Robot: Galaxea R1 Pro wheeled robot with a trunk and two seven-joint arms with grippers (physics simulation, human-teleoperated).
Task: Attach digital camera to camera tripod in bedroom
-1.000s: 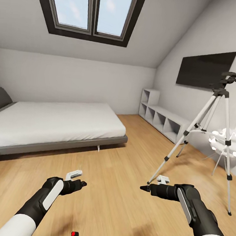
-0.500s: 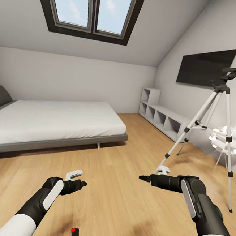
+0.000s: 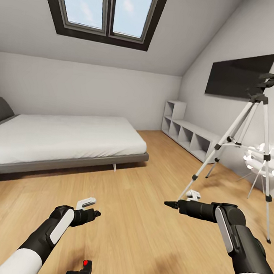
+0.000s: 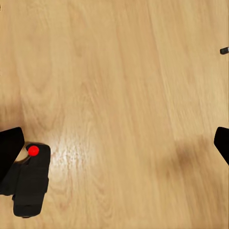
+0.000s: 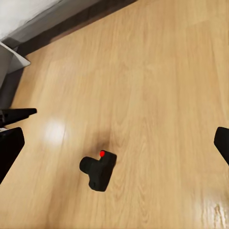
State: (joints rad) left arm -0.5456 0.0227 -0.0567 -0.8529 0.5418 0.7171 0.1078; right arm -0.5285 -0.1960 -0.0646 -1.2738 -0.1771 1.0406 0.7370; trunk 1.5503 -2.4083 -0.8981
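The digital camera is lying on the wood floor just on the robot's side of the left gripper, well apart from the camera tripod. Since the earlier frame the view is drawing nearer, and the right gripper is edging toward the tripod. Both grippers' jaws are spread, holding nothing.

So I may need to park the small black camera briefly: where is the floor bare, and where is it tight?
Bare light wood floor lies between the two arms, and between the low grey platform bed and the left gripper. It is tight by the silver-legged tripod, beside the white globe lamp. The small black camera lies on the floor near the robot.
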